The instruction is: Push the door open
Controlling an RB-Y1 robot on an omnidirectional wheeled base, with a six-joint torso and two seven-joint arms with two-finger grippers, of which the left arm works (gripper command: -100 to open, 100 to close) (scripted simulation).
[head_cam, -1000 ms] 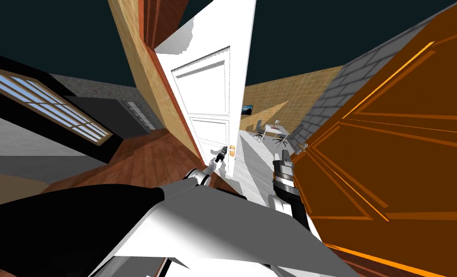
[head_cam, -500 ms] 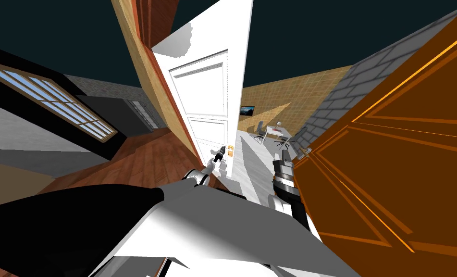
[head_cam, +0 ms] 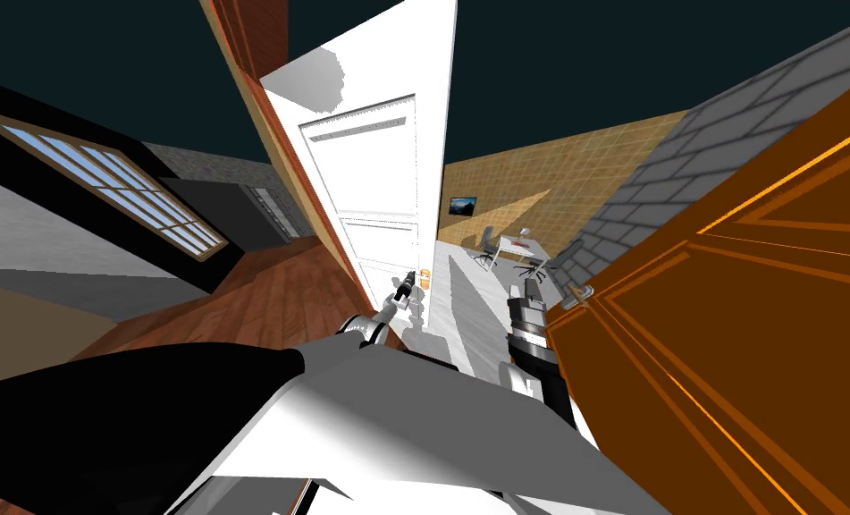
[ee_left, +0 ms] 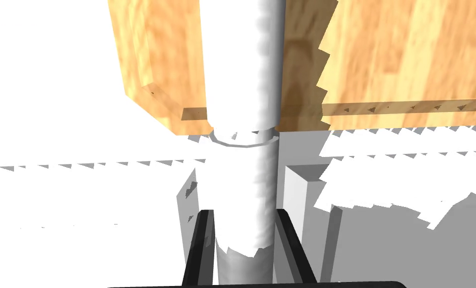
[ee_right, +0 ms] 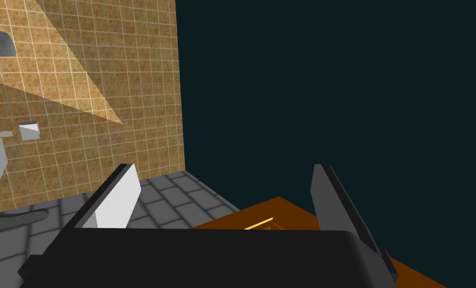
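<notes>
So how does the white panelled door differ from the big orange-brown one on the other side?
The white panelled door is on the left, the orange-brown door on the right. The left gripper is shut on the white door's pale round handle; the right gripper near the orange-brown door is open, holding nothing. Both doors have framed panels.
</notes>
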